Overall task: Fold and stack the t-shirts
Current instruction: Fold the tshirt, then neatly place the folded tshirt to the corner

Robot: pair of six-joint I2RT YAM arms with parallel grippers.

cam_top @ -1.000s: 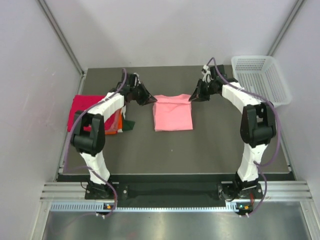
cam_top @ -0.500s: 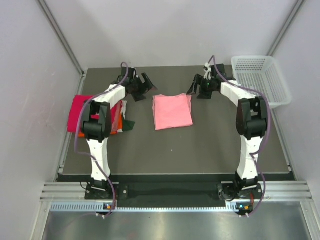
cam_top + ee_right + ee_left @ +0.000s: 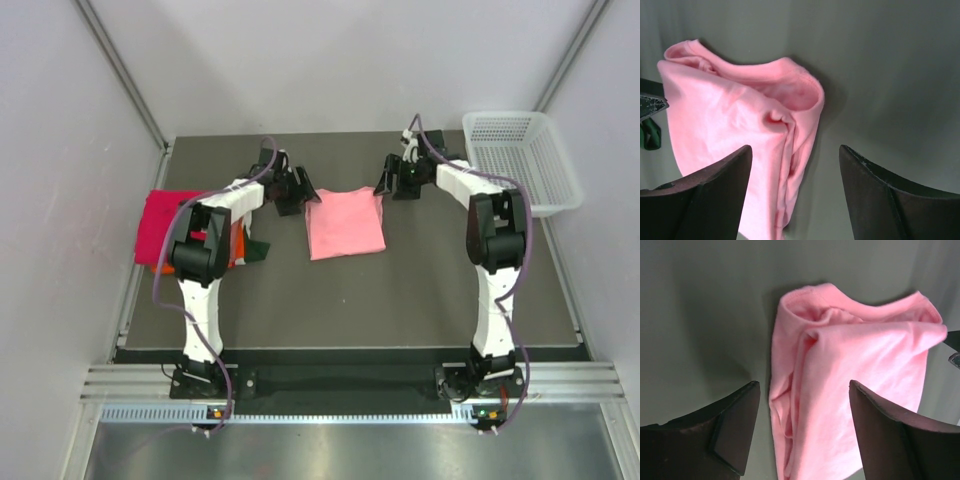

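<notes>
Both pincers are hanging wide apart, gripping nothing, the left gripper [image 3: 802,387] and right gripper [image 3: 795,150] each hovering by a far corner of the folded salmon-pink t-shirt [image 3: 345,222] lying mid-table – while the white mesh basket [image 3: 505,116] is sitting at the far right corner.

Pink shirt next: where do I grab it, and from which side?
Probably the two far corners of the pink shirt, one per gripper, each coming in at a slant from its own side. It lies flat, and its folded layers bunch thickest there, right under the open left gripper and right gripper.
</notes>
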